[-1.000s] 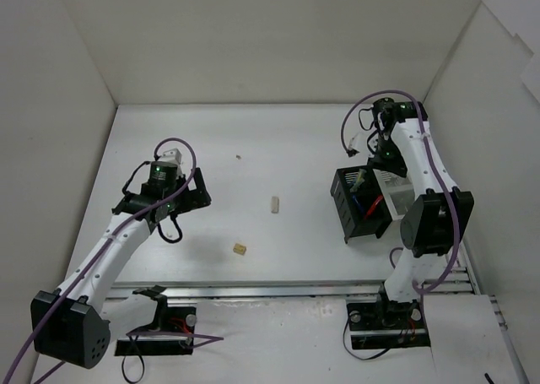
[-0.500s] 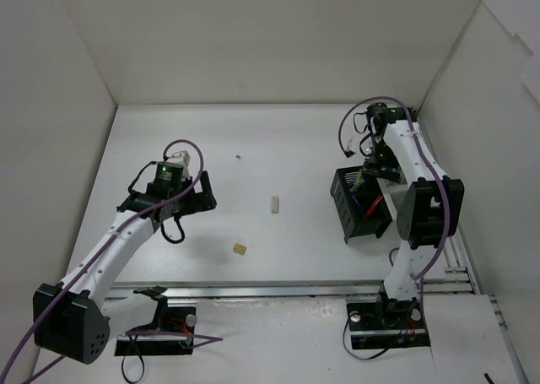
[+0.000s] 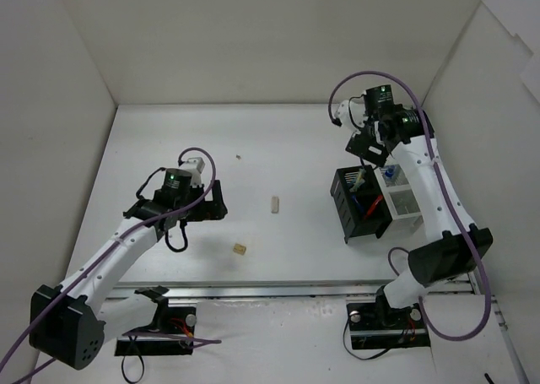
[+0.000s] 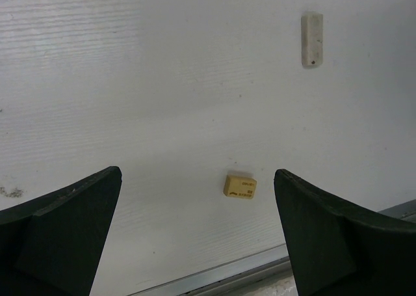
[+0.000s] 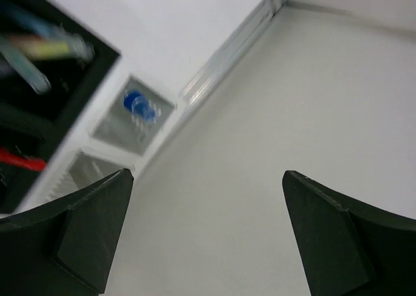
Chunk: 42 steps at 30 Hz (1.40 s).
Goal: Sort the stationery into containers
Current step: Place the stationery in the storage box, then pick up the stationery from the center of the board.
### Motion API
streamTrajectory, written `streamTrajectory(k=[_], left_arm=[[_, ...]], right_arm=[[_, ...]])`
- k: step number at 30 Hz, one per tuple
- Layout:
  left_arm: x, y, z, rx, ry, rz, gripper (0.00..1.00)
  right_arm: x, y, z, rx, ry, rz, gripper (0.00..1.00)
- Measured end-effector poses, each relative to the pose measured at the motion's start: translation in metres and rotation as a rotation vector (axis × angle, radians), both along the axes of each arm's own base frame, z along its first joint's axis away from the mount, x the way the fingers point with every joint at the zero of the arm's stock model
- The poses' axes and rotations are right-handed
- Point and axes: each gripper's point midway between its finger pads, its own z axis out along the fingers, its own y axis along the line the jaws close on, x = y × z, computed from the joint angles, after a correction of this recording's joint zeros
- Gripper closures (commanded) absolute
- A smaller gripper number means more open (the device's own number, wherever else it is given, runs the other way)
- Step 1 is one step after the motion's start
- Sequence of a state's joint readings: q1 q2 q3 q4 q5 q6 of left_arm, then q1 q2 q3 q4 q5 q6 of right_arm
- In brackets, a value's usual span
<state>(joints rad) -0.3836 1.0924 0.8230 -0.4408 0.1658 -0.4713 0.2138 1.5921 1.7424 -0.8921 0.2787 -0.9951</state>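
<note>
Two erasers lie loose on the white table: a beige block [image 3: 240, 249] [image 4: 240, 186] and a longer whitish block [image 3: 274, 203] [image 4: 312, 39]. My left gripper [image 3: 214, 203] [image 4: 197, 175] hangs open and empty to their left, with the beige block showing between its fingers. The black mesh organiser [image 3: 359, 205] [image 5: 84, 81] holds red, blue and yellow pens. Beside it, the white slotted box [image 3: 403, 200] [image 5: 166, 136] holds a blue-capped item [image 5: 138, 105]. My right gripper [image 3: 369, 148] [image 5: 208, 174] is open and empty above the containers' far side.
White walls close the table in at the back and on both sides. A metal rail [image 3: 287, 291] runs along the near edge. A tiny dark speck [image 3: 238, 157] lies mid-table. The right wall stands close behind the white box.
My right gripper has opened and lifted off the containers toward the back. The left arm has swung right, toward the erasers, still open.
</note>
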Motion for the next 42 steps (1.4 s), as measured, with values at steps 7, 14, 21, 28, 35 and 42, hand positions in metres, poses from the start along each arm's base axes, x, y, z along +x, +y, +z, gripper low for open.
streamTrajectory(k=[7,14,21,28,35,42], left_arm=[[-0.006,-0.019,0.003,0.000,-0.025,-0.072,0.00],[-0.005,-0.009,0.021,0.027,-0.106,-0.026,0.00],[0.001,0.014,0.048,0.055,-0.228,0.088,0.00],[0.002,0.016,0.048,0.063,-0.229,0.105,0.00],[0.002,0.017,0.047,0.060,-0.224,0.115,0.00],[0.002,0.017,0.047,0.061,-0.223,0.118,0.00]], right_arm=[[0.023,0.090,0.046,0.593,-0.357,-0.119,0.02],[-0.005,0.209,-0.029,0.997,-0.288,-0.193,0.02],[-0.025,0.277,-0.137,1.013,-0.134,-0.364,0.02],[-0.041,0.309,-0.221,0.867,-0.162,-0.472,0.07],[-0.048,0.308,-0.254,0.824,-0.160,-0.543,0.48],[-0.044,0.306,-0.253,0.850,-0.177,-0.587,0.67]])
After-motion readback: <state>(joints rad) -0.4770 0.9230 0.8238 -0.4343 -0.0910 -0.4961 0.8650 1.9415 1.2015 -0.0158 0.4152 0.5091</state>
